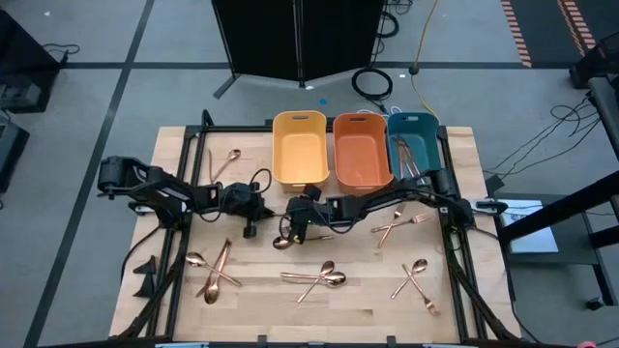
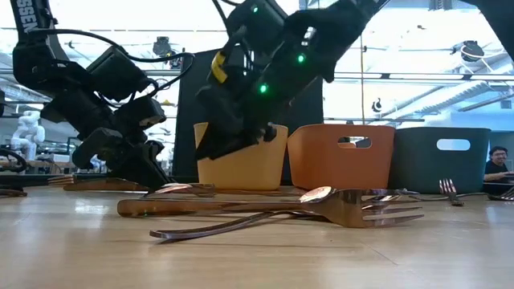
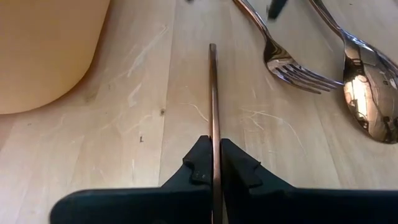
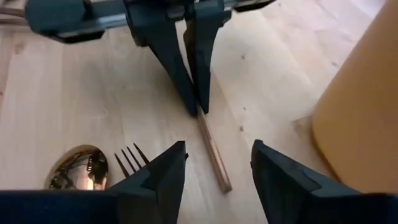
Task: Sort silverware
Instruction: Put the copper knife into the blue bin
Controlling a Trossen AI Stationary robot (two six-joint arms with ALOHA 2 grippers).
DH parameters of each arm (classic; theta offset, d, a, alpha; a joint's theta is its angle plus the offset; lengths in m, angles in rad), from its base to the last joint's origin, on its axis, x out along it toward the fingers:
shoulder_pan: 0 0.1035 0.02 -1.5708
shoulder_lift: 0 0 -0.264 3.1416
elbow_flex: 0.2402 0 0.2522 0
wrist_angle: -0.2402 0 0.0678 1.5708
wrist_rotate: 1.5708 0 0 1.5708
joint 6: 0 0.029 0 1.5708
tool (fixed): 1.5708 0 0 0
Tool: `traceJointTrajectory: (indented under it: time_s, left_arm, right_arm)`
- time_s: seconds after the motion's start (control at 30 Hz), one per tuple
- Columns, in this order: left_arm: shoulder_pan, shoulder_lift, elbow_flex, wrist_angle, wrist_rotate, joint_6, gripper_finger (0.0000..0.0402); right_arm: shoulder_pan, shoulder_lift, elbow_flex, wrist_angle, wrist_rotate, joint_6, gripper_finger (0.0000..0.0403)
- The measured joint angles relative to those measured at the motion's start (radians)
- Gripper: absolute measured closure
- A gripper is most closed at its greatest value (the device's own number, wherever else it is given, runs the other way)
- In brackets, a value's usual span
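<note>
Gripping a copper knife (image 3: 212, 99) in the left gripper (image 3: 214, 165).
Right gripper (image 4: 214, 168) hangs partly open beside it, near the yellow bin (image 1: 299, 147).

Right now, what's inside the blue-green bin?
In the teal bin, a few copper silverware pieces lean along its left side. The bin walls hide whatever lies lower down from table height.

Bare table (image 1: 261, 309) between cutlery clusters; three bins (image 1: 362, 150) block the far edge.

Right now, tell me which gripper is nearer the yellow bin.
Right. The right gripper sits just below the yellow bin, jaws open. The left gripper is farther to the bin's left, shut on a knife.
</note>
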Motion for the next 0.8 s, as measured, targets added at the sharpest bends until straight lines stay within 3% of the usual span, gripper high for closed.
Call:
traceJointTrajectory:
  time_s: [0.17, 0.37, 0.63, 0.8]
  left_arm:
    - [-0.018, -0.047, -0.002, -0.023, -0.021, 0.034, 0.0396]
    - [-0.069, -0.203, 0.018, -0.169, -0.101, 0.113, 0.0396]
    - [-0.152, -0.409, 0.078, -0.379, -0.267, 0.218, 0.0396]
    - [-0.2, -0.512, 0.083, -0.371, -0.352, 0.352, 0.0396]
  right_arm:
    - [0.01, -0.04, 0.001, -0.058, 0.002, -0.001, 0.0237]
    - [0.038, -0.092, 0.002, -0.134, 0.005, 0.014, 0.0238]
    - [0.075, -0.214, -0.061, -0.217, 0.295, 0.091, 0.0238]
    - [0.079, -0.38, -0.25, -0.196, 0.323, 0.226, 0.0238]
